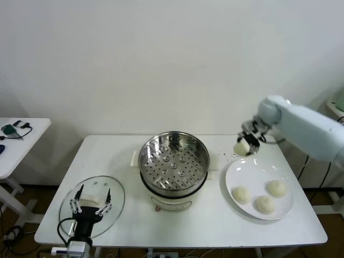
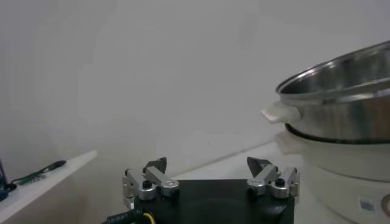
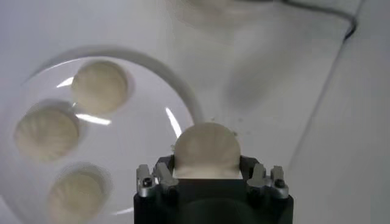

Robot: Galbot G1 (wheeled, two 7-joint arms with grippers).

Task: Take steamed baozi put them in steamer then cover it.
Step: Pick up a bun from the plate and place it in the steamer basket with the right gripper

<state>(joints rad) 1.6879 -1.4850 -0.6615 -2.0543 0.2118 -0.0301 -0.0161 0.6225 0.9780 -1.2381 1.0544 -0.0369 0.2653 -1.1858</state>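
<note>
Right gripper (image 1: 244, 144) clamped on one steamed baozi (image 3: 206, 149), raised above table, over far edge of white plate (image 1: 244, 171). Three more baozi (image 1: 265, 203) on plate below and nearer robot than gripper. Steamer (image 1: 173, 161) with empty perforated tray well to gripper's left, uncovered. Left gripper (image 1: 90, 201) parked, jaws spread wide, empty, over glass lid (image 1: 115, 207) at near-left table corner.

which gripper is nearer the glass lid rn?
Left. The left gripper hovers open directly over the glass lid at the table's front-left. The right gripper is across the table, beyond the steamer, holding a baozi above the plate.
</note>
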